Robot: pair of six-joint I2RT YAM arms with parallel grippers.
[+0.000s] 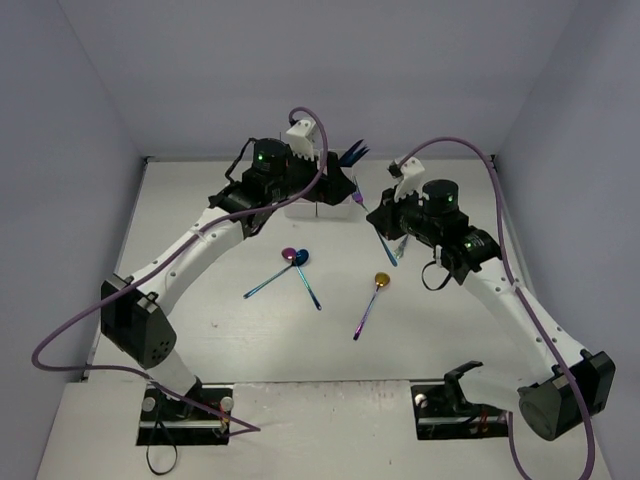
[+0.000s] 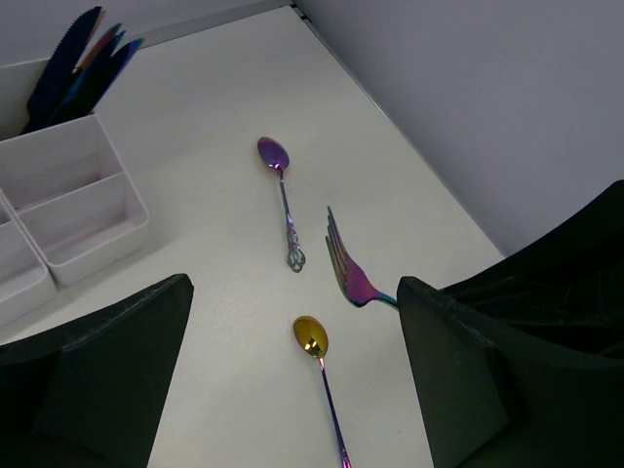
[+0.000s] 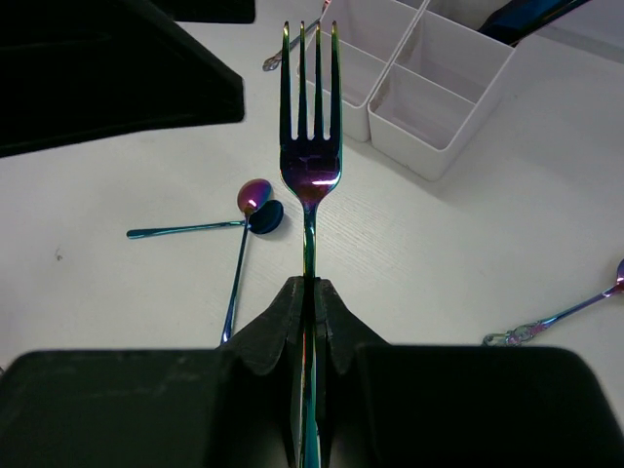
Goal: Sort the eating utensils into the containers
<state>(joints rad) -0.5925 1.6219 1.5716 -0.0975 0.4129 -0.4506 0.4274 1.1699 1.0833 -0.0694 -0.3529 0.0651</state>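
Note:
My right gripper (image 3: 310, 292) is shut on the handle of an iridescent fork (image 3: 310, 146), which it holds above the table with the tines pointing at the white containers (image 3: 409, 68). The fork also shows in the top view (image 1: 388, 248). My left gripper (image 2: 294, 285) is open and empty, hovering by the containers (image 2: 68, 195), where blue utensils (image 2: 78, 68) stand in a back compartment. On the table lie a gold-bowled spoon (image 1: 381, 279), a purple spoon (image 1: 290, 255) crossed with a blue spoon (image 1: 302, 262), and an ornate purple spoon (image 2: 274, 154).
The left arm (image 1: 262, 170) covers most of the containers in the top view. Grey walls close the table at the back and both sides. The two grippers are close together near the back centre.

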